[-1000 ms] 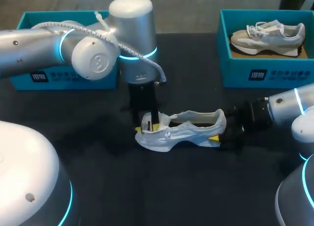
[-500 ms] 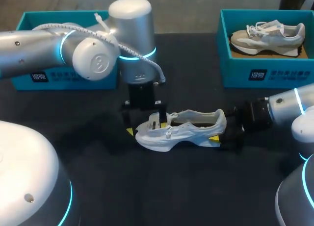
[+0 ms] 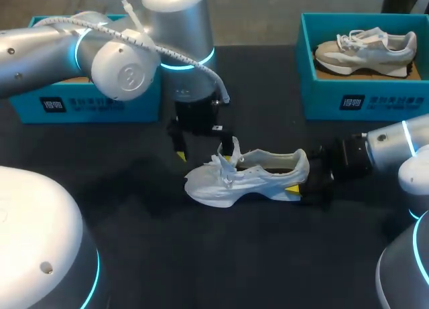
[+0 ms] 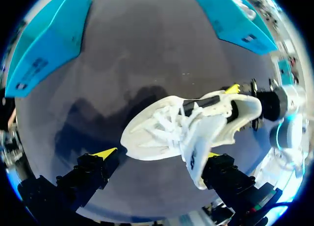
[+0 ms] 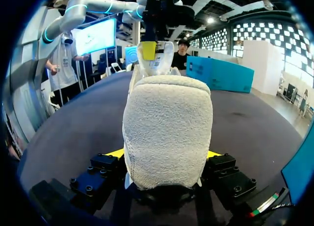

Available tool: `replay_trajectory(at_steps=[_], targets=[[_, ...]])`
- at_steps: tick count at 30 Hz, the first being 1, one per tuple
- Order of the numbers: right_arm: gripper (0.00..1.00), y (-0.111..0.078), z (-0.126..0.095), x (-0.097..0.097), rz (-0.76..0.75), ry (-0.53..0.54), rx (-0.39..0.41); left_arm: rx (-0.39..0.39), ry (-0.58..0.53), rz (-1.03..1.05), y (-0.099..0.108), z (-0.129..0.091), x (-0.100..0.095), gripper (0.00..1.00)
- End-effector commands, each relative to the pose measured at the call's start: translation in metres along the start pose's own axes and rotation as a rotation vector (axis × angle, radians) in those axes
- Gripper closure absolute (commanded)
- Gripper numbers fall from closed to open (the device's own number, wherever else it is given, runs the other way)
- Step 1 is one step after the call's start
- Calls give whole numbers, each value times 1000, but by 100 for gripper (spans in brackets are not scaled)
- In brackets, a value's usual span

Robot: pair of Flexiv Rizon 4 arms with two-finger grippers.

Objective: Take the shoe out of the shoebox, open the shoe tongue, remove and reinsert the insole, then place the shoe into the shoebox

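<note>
- Right claw is clamped on the heel of the shoe, which stands on the table.
- Left claw, fingers apart, hovers above the raised tongue.
- Step, as I judge it: opening the tongue. The next move means reaching inside for the insole.

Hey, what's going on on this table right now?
The right gripper is shut on the heel of a white shoe standing on the table. The left gripper hovers over the laces with its fingers open, and the tongue is raised against one finger. Another shoe sits in a blue box.
</note>
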State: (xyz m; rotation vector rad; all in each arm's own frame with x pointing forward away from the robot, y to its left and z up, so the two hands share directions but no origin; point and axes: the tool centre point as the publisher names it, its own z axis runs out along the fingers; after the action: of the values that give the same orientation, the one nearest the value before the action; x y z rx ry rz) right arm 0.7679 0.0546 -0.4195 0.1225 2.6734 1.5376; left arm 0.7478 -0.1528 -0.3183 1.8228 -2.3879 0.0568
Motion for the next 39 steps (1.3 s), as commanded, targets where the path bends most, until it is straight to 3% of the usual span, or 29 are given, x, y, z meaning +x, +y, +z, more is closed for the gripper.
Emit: replay_trajectory(at_steps=[1,8,15,18,30,31,34,35,36,37,38,39], targets=[[100,0,3,1,1,-1,7,9,4,173,-4,-16,1,0],[100,0,3,1,1,-1,7,18,7,570,-23,-47,9,0],[100,0,3,1,1,-1,7,13,-110,924,-40,-72,23,0],[100,0,3,1,1,-1,7,26,-139,984,-48,-80,29,0],[100,0,3,1,1,-1,7,26,-139,984,-48,-80,29,0],[100,0,3,1,1,-1,7,33,-193,1006,-51,-82,30,0],[100,0,3,1,1,-1,7,71,-178,1013,-59,-88,28,0],[100,0,3,1,1,-1,7,94,-170,1016,-62,-90,27,10],[100,0,3,1,1,-1,7,93,-177,1025,-64,-91,27,41],[100,0,3,1,1,-1,7,90,-178,1028,-66,-91,28,55],[100,0,3,1,1,-1,7,90,-180,1035,-68,-91,29,61],[100,0,3,1,1,-1,7,90,-183,1039,-69,-90,30,87]])
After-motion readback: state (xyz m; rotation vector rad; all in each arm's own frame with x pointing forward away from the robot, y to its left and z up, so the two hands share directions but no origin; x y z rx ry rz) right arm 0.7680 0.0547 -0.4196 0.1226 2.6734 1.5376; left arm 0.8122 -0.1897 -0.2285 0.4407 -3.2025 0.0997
